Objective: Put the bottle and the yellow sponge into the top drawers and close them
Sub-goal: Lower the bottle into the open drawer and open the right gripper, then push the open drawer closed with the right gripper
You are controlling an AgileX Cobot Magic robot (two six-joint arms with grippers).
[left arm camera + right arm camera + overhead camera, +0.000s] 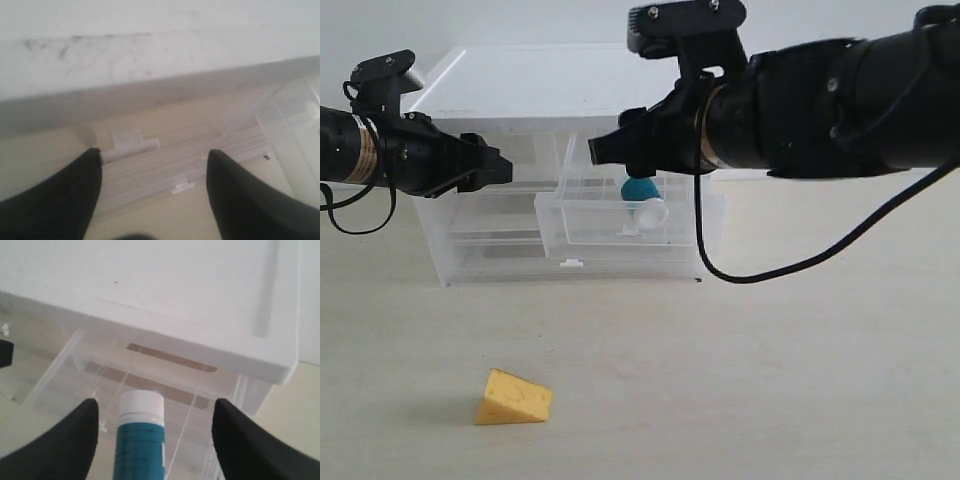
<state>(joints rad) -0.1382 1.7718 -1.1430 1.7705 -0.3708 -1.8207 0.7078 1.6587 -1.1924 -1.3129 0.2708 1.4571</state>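
Jaws apart, right gripper [155, 405] over bottle [140, 437]; teal label [134, 462] seemingly illegible.

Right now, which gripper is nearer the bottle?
Right. The right gripper hangs just above the bottle in the open top drawer, fingers spread either side of it. The left gripper is off to the side, at the closed top drawer.

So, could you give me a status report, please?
Left gripper open at closed clear plastic drawer. Right gripper open above open drawer, teal bottle with white cap inside. Yellow wedge sponge on table.
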